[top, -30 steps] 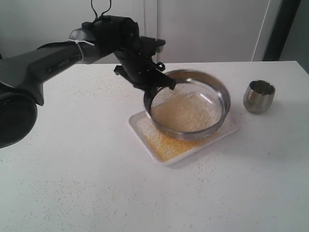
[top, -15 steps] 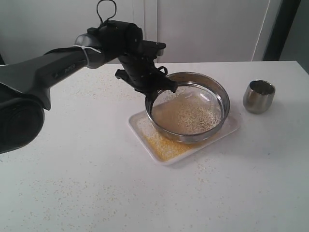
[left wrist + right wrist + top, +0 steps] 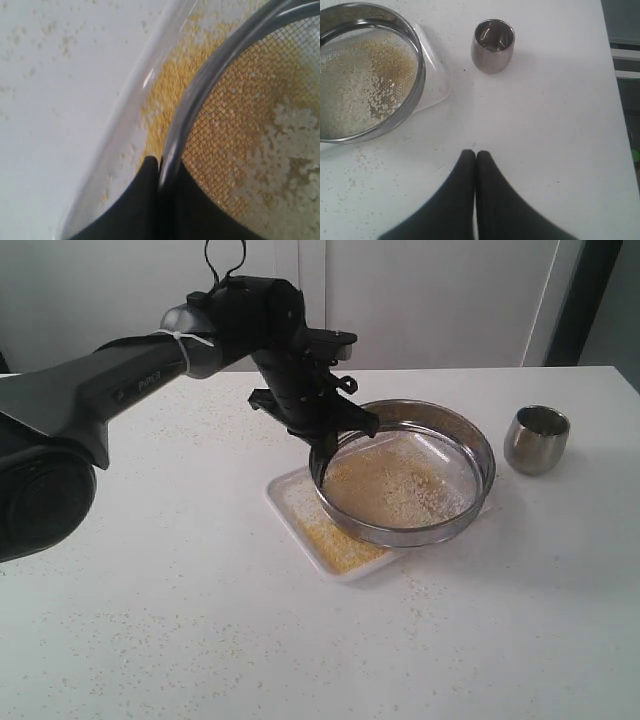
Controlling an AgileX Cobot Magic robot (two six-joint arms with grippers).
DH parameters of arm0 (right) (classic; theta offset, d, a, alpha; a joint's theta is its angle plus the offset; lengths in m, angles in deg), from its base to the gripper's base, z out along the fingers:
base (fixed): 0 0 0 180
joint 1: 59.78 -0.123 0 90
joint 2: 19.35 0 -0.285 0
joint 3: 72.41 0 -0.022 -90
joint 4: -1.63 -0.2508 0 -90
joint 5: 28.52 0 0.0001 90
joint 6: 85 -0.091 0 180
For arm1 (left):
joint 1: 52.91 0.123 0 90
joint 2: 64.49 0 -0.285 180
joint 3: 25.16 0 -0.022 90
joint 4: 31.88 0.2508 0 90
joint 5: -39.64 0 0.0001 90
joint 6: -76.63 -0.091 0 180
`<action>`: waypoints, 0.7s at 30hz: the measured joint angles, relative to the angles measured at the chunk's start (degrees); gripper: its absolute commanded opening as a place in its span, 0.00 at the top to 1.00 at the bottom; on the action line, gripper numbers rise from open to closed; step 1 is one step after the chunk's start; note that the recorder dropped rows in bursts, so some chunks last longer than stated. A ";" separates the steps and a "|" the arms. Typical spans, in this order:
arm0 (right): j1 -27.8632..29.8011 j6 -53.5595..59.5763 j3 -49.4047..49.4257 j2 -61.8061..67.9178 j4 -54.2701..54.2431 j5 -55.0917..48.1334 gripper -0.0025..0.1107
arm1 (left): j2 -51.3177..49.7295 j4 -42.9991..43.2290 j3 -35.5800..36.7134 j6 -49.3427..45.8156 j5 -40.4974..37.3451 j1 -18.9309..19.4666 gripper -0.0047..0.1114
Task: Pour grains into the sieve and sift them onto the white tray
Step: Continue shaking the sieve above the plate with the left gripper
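Left arm reaches in over the bench (image 3: 200, 620). My left fingers (image 3: 335, 432) are clamped on the left rim of the sieve (image 3: 420, 535). The left wrist view shows one finger (image 3: 150, 180) outside the steel wall and one inside, with the rim (image 3: 210, 70) pinched between them.

The sieve hangs over the white tray (image 3: 290, 502) and covers most of it. Only the tray's left end, front corner and right end show. I cannot tell whether the mesh clears the tray or rests on it.

Grains (image 3: 400, 490): a thin, patchy layer on the mesh, mostly pale whitish bits, clumped toward the middle (image 3: 295, 130). The finer golden granules lie below on the tray, thickest along the exposed front-left part (image 3: 335, 545) and close under the sieve wall (image 3: 170, 85).

My right fingers (image 3: 474, 165) are pressed together, holding nothing, above bare bench. The exterior view does not show them.

The steel cup (image 3: 537, 440) stands upright to the right of the sieve, apart from it. Its inside looks empty (image 3: 493, 45).

Stray specks are scattered across the bench, denser to the left and front.
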 measured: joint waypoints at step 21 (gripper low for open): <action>0.00 0.00 0.00 0.00 0.00 0.00 0.98 | 0.73 1.43 0.13 -0.47 -6.37 0.84 0.96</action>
